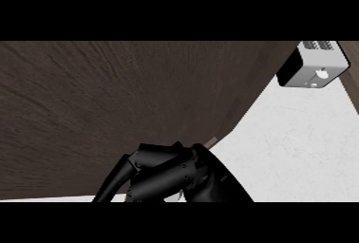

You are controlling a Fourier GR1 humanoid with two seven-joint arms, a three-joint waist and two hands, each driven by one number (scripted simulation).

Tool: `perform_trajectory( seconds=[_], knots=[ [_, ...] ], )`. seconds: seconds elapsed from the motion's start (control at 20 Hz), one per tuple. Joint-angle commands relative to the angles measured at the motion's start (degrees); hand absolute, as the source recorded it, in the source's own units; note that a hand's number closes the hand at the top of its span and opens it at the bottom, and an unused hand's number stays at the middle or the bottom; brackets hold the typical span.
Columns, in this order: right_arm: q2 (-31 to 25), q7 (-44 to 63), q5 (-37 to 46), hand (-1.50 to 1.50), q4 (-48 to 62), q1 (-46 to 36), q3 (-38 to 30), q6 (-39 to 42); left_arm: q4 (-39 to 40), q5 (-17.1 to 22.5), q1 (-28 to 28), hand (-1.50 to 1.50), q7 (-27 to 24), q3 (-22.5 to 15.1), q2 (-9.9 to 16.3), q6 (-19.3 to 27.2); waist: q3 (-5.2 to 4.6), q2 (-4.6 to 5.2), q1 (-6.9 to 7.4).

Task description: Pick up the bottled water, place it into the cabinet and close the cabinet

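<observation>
**Cabinet door fills the view; one hand low at its edge**

Cabinet door (pixel 105 104): I count one, a broad dark brown wood panel. It covers everything from 7 o'clock round through 9 to 12 o'clock. Its right edge runs on a slant from about 1 o'clock down to just below the middle of the view. Its lower edge runs nearly level out to 8 o'clock, with a thin strip of white showing beneath it.

I cannot place the bottle from my feed. None of it shows, so I cannot say whether it is behind the panel or under the hand.

I count one hand, the right hand (pixel 168 173), at 6 o'clock. It is black and comes up from the lower edge. It lies over the panel's lower right corner, where the slanted edge ends. It shows as a dark bunched mass, with one slim part trailing down towards 7 o'clock. I cannot tell whether it is spread, closed, or clamped on anything.

One small pale brown sliver (pixel 212 140) pokes out at the panel's edge, just above the hand. I cannot tell what it is.

One counter (pixel 301 142), white and faintly mottled, takes up the side from 2 o'clock down to 5 o'clock.

One appliance (pixel 312 66) sits at 1 o'clock, just beside the upper end of the panel's edge. It is a white box with black trim, with slots on top and two small round knobs on its face.
</observation>
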Motion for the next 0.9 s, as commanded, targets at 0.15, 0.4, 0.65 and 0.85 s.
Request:
perform_trajectory(
  seconds=[0.15,0.4,0.65,0.85],
  knots=[
    [1.7,-4.1,-7.3,1.50,13.0,-8.6,-12.4,6.1,1.7,2.6,3.0,1.50,-1.7,6.1,0.7,-5.6,0.06,0.09,-0.49],
    [0.7,-10.9,-11.5,1.50,24.9,-10.2,-18.8,12.3,0.6,4.8,8.2,1.50,-1.9,9.5,2.1,-10.6,0.08,0.20,0.01],
    [0.9,-13.4,-12.2,1.50,33.8,-13.9,-21.8,15.6,0.1,4.5,8.7,1.50,-1.2,10.2,1.0,-12.1,0.08,0.11,-0.26],
    [1.2,-20.3,-12.0,1.50,42.9,-13.9,-23.4,17.4,3.4,5.2,4.7,1.50,-0.7,10.9,0.8,-12.5,0.05,0.48,-0.21]
  ],
)
